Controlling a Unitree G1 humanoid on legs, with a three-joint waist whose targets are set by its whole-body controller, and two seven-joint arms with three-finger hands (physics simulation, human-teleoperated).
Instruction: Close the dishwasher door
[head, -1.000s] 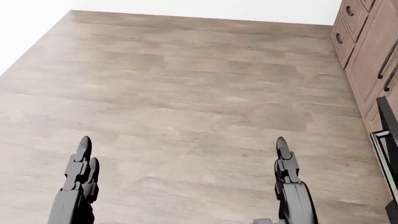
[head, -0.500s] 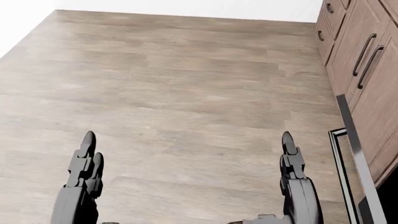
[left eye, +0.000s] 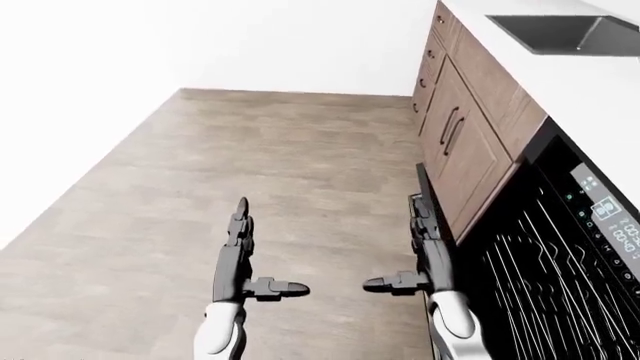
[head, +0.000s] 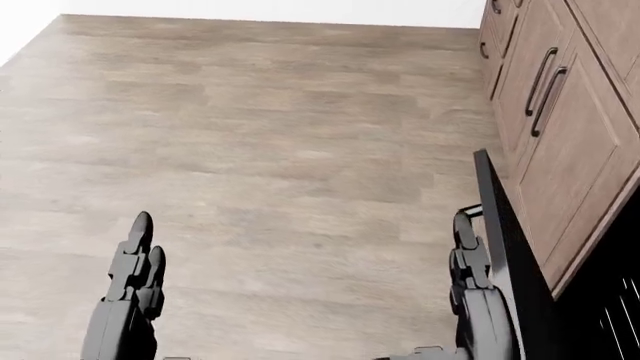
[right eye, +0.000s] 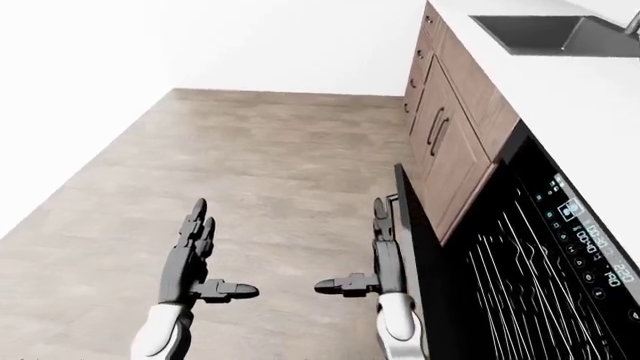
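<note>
Dishwasher door is seen hanging open at the right of the eye views, edge-on, wire racks and control panel exposed beside it; right hand is held just left of the door edge, fingers straight, thumb out, nothing gripped; left hand well apart, likewise splayed; wood cabinets, counter and sink above.
</note>
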